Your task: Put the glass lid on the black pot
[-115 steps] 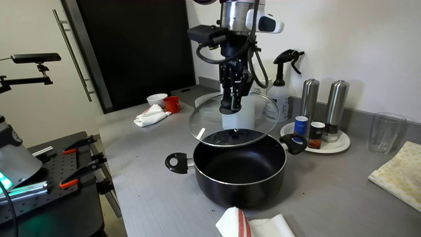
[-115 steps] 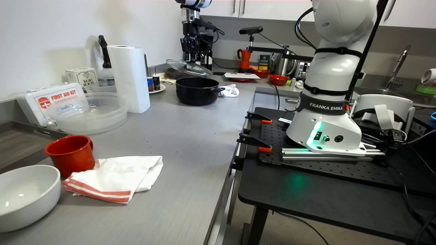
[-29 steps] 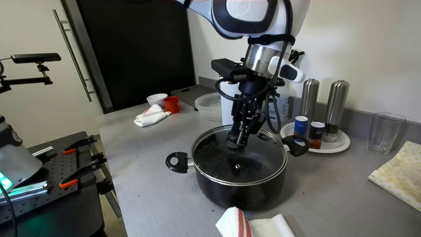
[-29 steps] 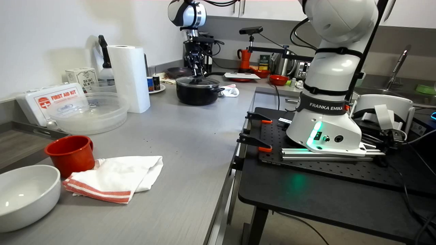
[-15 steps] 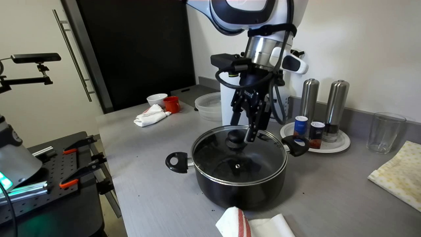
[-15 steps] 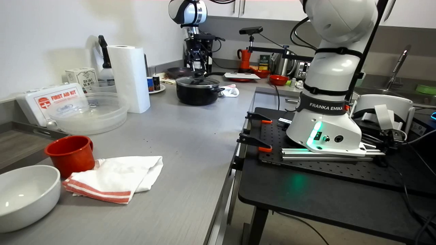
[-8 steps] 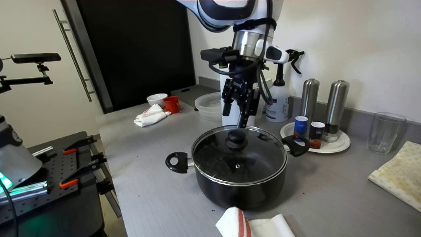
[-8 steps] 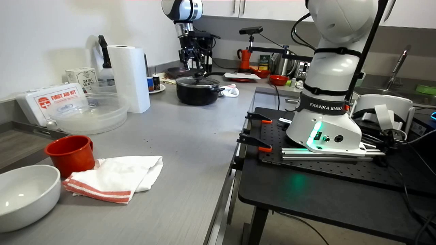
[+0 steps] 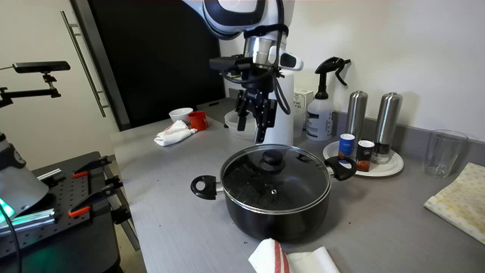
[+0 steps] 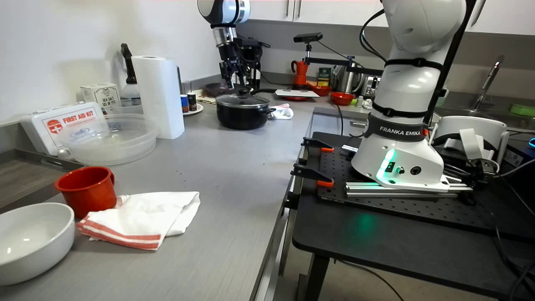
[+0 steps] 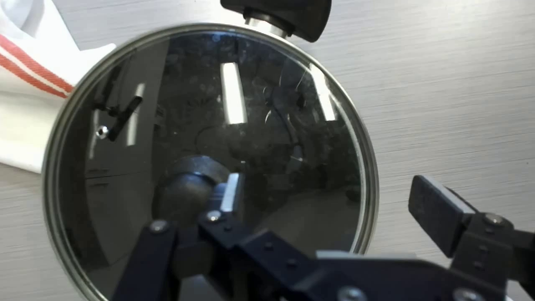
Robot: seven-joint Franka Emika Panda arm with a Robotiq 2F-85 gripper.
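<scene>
A red-striped cloth [image 9: 305,261] lies nearest in an exterior view; just beyond, between the front and wall edges of the gray worktop [image 9: 174,212], the glass lid [image 9: 286,185] rests level on the black pot [image 9: 276,227]. Farther back, the gripper [image 9: 250,134] hangs higher, jaws spread wide, holding nothing. The placing step appears complete; the next move calls for rising clear of the knob [image 9: 272,156] and withdrawing.
</scene>
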